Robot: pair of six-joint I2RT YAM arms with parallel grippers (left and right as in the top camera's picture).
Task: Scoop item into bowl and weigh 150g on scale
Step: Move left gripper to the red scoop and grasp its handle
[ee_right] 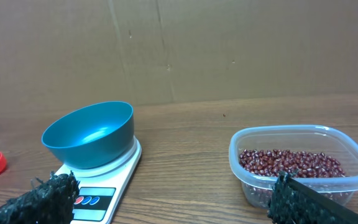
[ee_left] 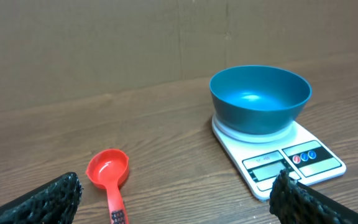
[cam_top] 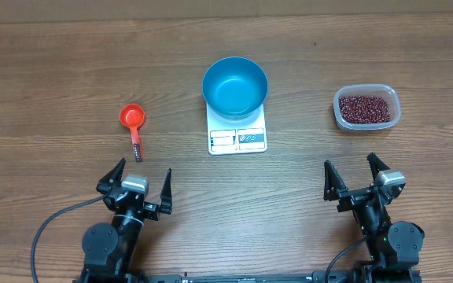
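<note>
The left hand [cam_top: 145, 167] is released: its two fingers are spread wide and grip nothing. It is raised at the near edge of the counter [cam_top: 53, 71]. The right hand [cam_top: 348, 160] is likewise released and empty, on the opposite side of that edge.

Just beyond the left hand lies the red measuring scoop [cam_top: 133, 119], cup away from the arm and handle pointing back toward it. We judge that this orientation suits a direct grasp on the handle.

At the centre stands the white kitchen scale [cam_top: 237, 139], with its display panel toward the arms and uncovered; we cannot read the display. The blue bowl [cam_top: 235, 86] rests upright on the platform so that added weight registers at once. It is empty.

Beyond the right hand, well apart from the scale, the clear plastic tub [cam_top: 396, 106] holds the red-brown beans [cam_top: 364, 108] in a shallow layer.

We judge the task as not yet begun. The next move calls for closing a hand on the scoop handle. The scoop lies on the far side of the scale from the tub, so beans may spill during a loaded carry.
</note>
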